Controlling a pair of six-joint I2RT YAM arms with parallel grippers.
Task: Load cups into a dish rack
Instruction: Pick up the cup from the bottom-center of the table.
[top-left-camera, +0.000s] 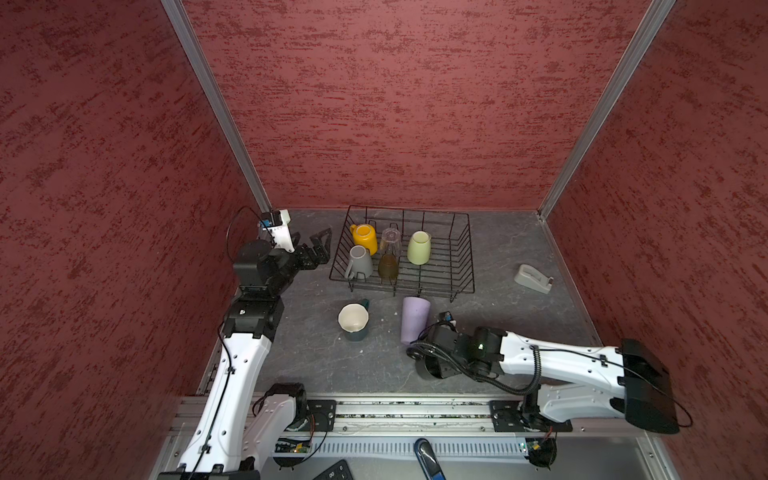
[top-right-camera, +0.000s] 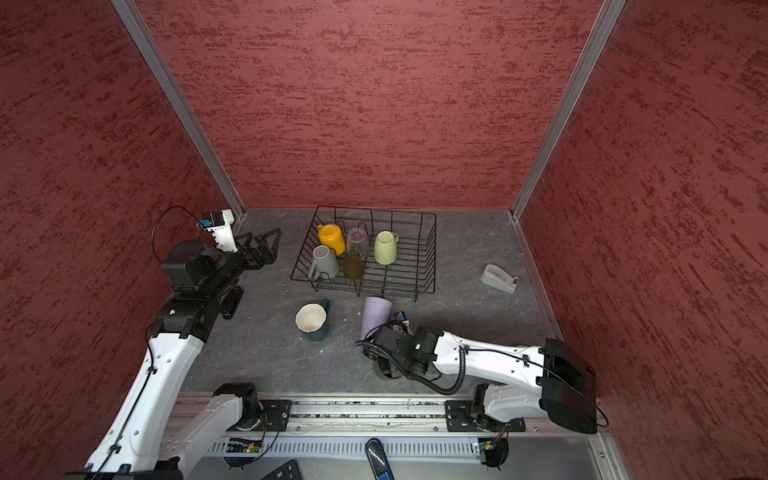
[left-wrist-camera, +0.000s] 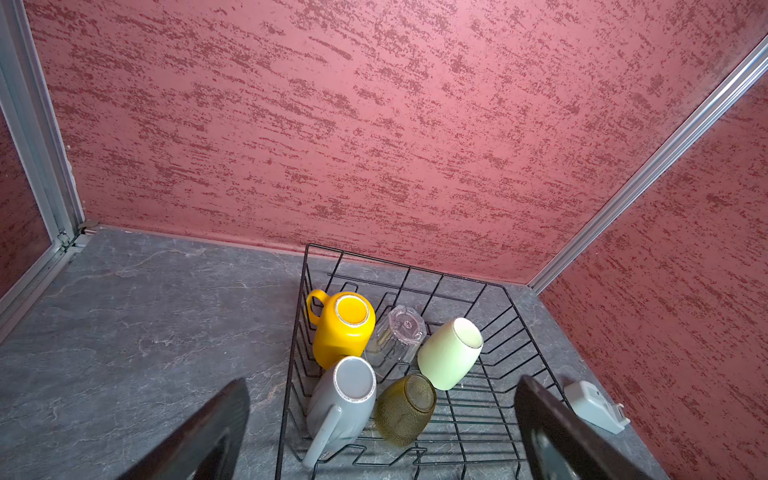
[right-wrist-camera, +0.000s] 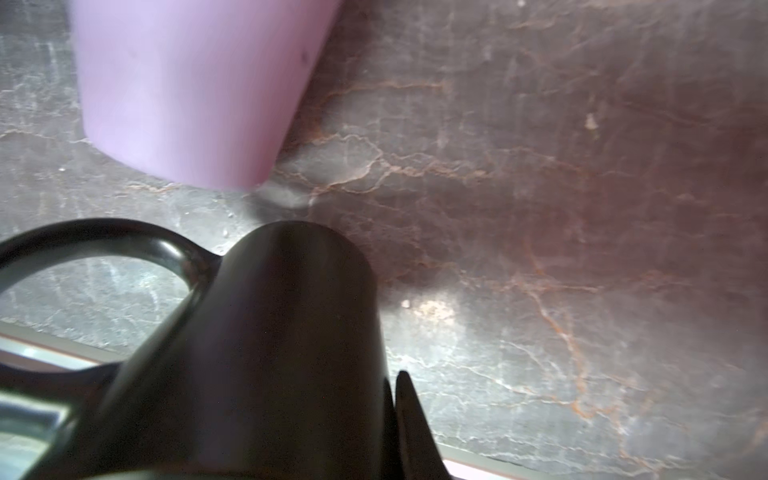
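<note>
The black wire dish rack (top-left-camera: 466, 257) stands at the back and holds several cups upside down: a yellow mug (top-left-camera: 365, 237), a clear glass (top-left-camera: 390, 239), a pale green mug (top-left-camera: 419, 248), a grey mug (top-left-camera: 360, 262) and an amber glass (top-left-camera: 388, 266). In front of it on the table are a teal mug (top-left-camera: 353, 322) with a cream inside and a lilac tumbler (top-left-camera: 413, 318). My right gripper (right-wrist-camera: 390, 386) is shut on the wall of a black mug (right-wrist-camera: 270, 353), just in front of the tumbler. My left gripper (top-left-camera: 322, 245) hangs open to the left of the rack, holding nothing.
A grey tape dispenser (top-left-camera: 534, 279) lies right of the rack. Red walls close in the table on three sides. The arms' metal rail (top-left-camera: 399, 413) runs along the front edge, with a keyboard (top-left-camera: 332, 471) below it.
</note>
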